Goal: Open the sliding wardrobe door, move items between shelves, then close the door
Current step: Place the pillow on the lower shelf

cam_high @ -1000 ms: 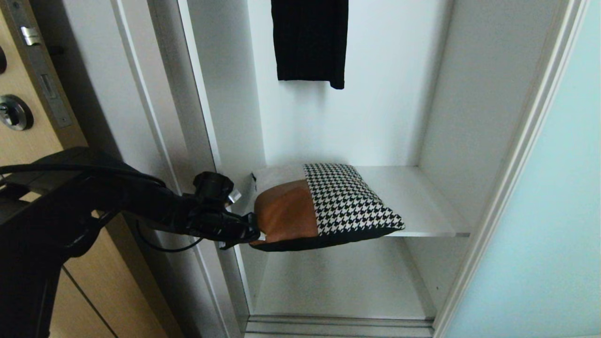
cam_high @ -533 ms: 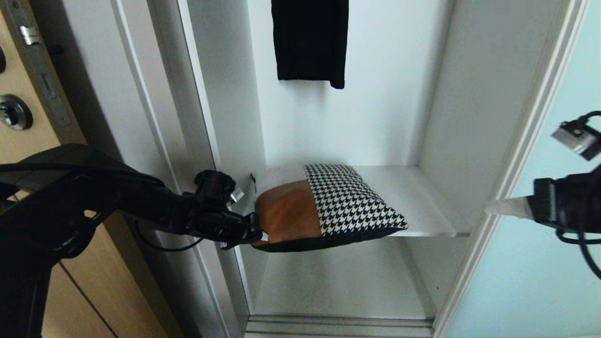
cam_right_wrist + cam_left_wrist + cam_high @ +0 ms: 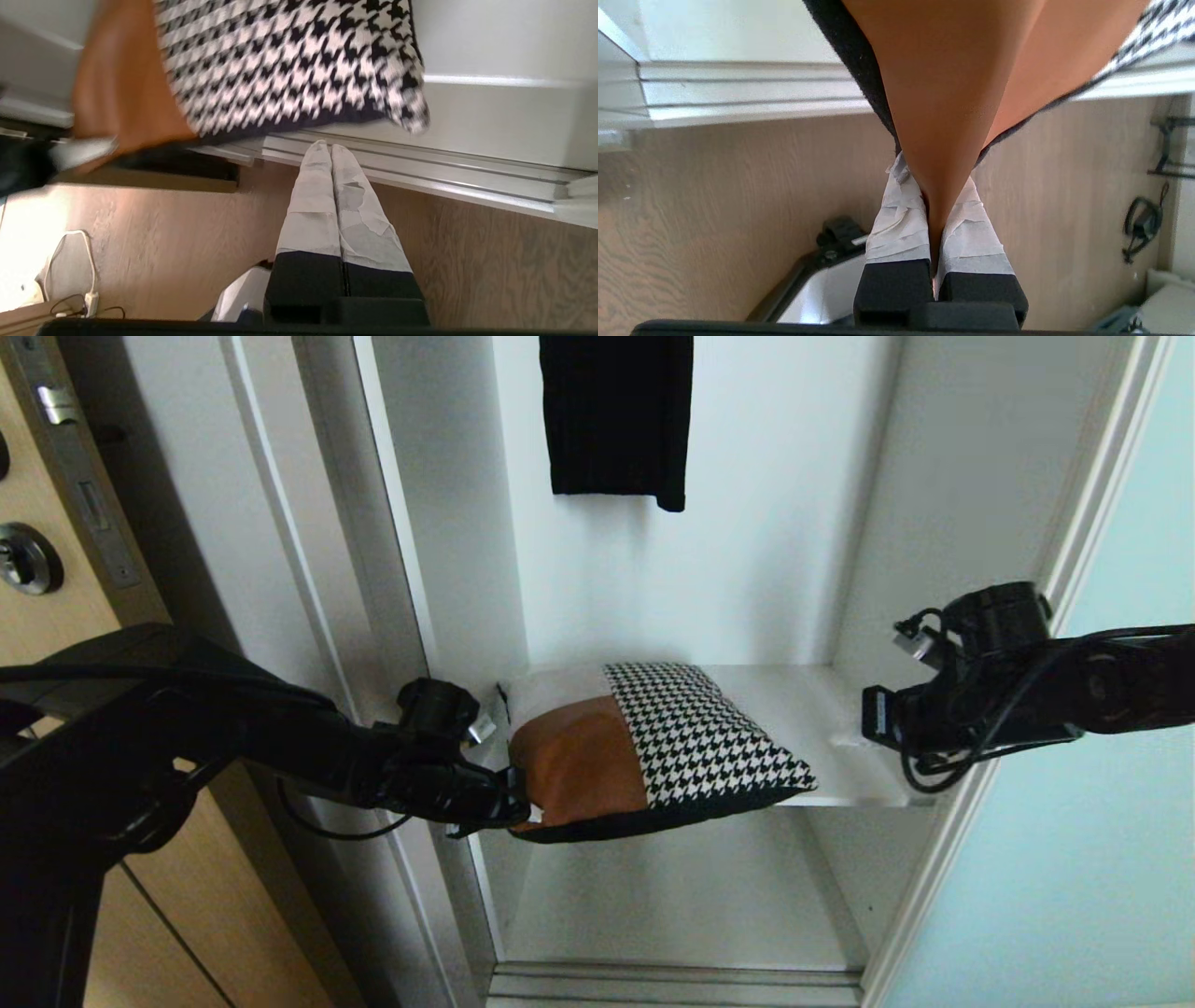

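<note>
While the sliding wardrobe door (image 3: pixel 1111 784) fills the right side of the head view as a pale aqua frosted pane, cut off by the frame edge so that only part of it shows, the wardrobe stands open beside it. A light-brown wooden door (image 3: pixel 56 644) with a metal lock plate is partly in view at far left, much of it hidden behind the left arm. Inside, a black garment (image 3: pixel 616 420) hangs from above, its top out of sight. Two white shelves show: the upper shelf (image 3: pixel 831 747) carries the cushion (image 3: pixel 653 747), and the lower shelf (image 3: pixel 672 905) lies beneath it, partly shaded. The cushion rests on the left part of the upper shelf, its front edge overhanging, with the tan leather corner toward the left and the houndstooth part toward the middle. The left gripper (image 3: pixel 509 798) pinches that leather corner, and the left wrist view shows its taped fingers (image 3: pixel 896 224) pressed tight on the fold of leather (image 3: pixel 943 140). The right gripper (image 3: pixel 845 742) hovers over the right end of the upper shelf, apart from the cushion; its taped fingers (image 3: pixel 317 196) are pressed together on nothing.
</note>
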